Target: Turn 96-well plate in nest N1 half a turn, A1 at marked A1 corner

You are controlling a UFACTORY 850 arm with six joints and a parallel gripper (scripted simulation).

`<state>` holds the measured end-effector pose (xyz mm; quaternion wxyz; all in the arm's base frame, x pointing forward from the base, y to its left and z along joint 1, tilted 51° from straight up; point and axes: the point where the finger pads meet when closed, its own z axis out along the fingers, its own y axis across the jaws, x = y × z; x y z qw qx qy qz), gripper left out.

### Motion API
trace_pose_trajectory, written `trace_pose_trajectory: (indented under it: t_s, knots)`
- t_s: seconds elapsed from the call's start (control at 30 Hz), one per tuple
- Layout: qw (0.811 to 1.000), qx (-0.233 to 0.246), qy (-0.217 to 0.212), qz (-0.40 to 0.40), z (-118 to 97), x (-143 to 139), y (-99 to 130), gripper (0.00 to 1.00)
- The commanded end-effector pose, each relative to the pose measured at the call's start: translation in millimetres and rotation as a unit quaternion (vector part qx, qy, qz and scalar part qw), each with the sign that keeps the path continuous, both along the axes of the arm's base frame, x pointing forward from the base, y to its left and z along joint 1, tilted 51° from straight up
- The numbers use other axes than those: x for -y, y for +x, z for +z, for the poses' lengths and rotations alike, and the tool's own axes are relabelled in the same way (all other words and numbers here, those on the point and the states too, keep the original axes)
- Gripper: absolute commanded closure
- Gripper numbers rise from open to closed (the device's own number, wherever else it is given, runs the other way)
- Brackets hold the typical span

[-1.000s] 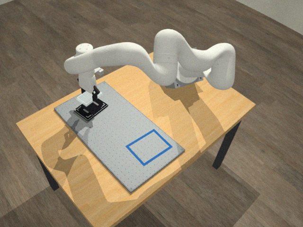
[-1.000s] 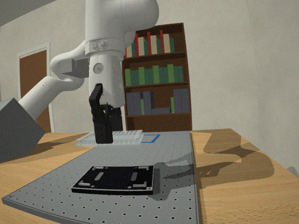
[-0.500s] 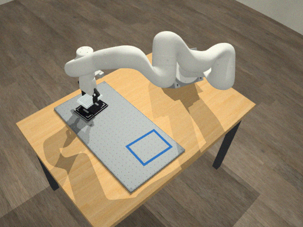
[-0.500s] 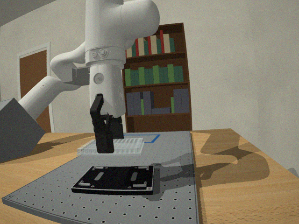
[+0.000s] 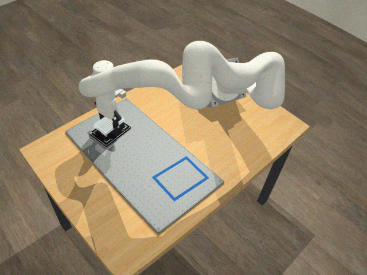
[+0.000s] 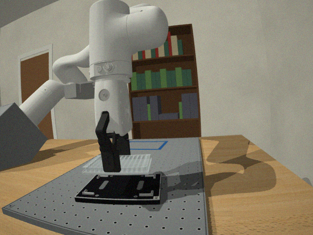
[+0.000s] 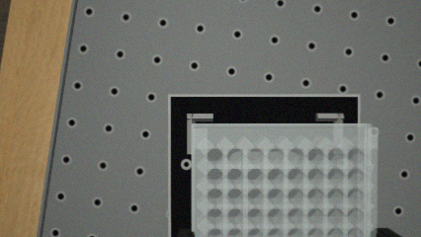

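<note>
The clear 96-well plate (image 5: 102, 126) (image 6: 137, 163) (image 7: 282, 183) hangs level a very short way above the black plate nest N1 (image 5: 106, 140) (image 6: 121, 189) (image 7: 262, 106), roughly over it. My gripper (image 5: 109, 123) (image 6: 116, 161) (image 7: 287, 234) is shut on the plate, with one dark finger on each long side. In the wrist view the plate covers most of the nest; two white locators (image 7: 200, 118) show just beyond its far edge. I cannot tell which corner of the plate is the cut-off one, nor read the nest's A1 mark.
The nest sits near one end of a grey perforated board (image 5: 142, 165) (image 6: 182, 202) (image 7: 124, 74) on a wooden table (image 5: 266, 127) (image 6: 252, 189). A blue outlined rectangle (image 5: 168, 167) (image 6: 146, 149) is marked at the board's other end. A grey block (image 6: 15, 136) stands at the left.
</note>
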<state>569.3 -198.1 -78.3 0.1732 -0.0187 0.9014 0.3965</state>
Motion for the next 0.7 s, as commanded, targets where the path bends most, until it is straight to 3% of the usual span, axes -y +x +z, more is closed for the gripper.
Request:
trace_pose_trajectory:
  t_s: [0.0,0.67]
  knots:
    - [1.0,0.001,-0.001,0.0,-3.7,-3.9,2.5,1.0]
    - [1.0,0.001,0.0,0.0,-17.0,-19.2,8.9,1.0]
